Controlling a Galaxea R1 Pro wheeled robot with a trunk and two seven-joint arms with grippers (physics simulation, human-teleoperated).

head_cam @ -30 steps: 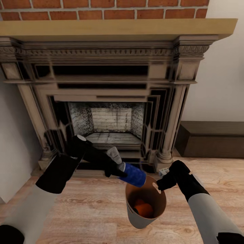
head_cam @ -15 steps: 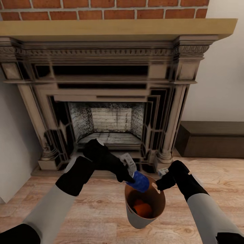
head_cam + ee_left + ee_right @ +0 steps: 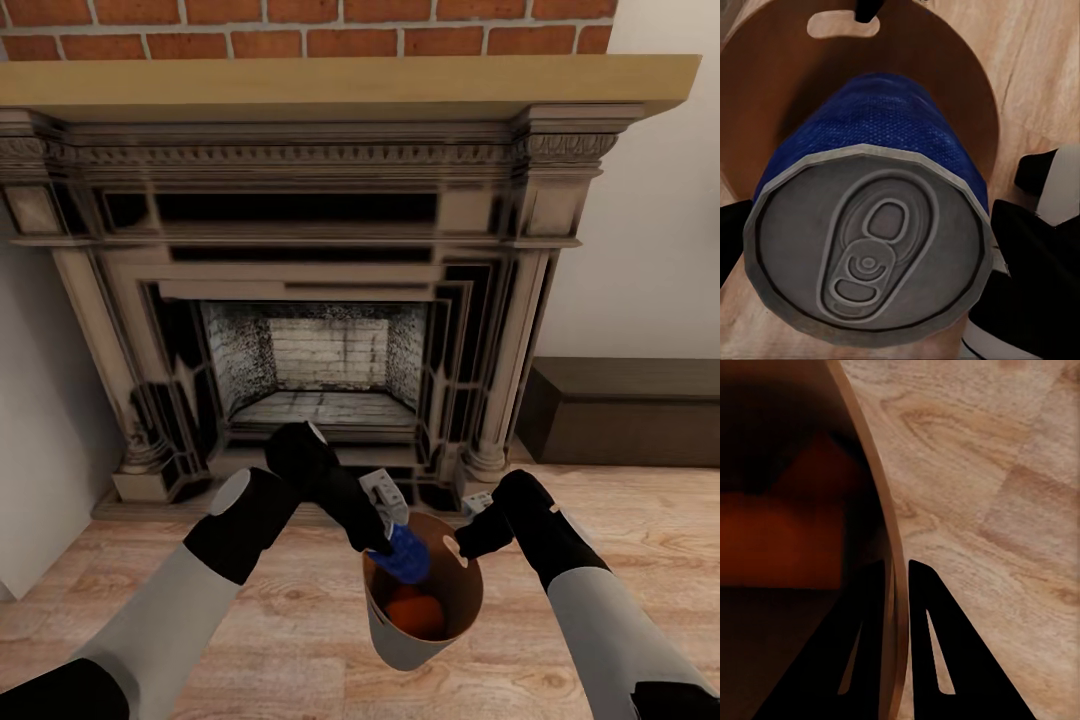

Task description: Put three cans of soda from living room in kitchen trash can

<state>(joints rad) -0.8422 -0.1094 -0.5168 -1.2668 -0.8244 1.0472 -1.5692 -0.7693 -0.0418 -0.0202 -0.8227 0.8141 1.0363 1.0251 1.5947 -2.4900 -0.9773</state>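
Left gripper (image 3: 385, 535) clamps the blue can (image 3: 405, 555) by its stiff, likely slick sides, tipped into the bin (image 3: 400, 640) over an orange can (image 3: 418, 615), while right gripper (image 3: 462, 540) pinches the far-right rim.

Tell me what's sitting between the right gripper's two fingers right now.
The trash can's rim wall: in the right wrist view the right gripper pinches it, one finger inside the bin, one outside over the wood floor.
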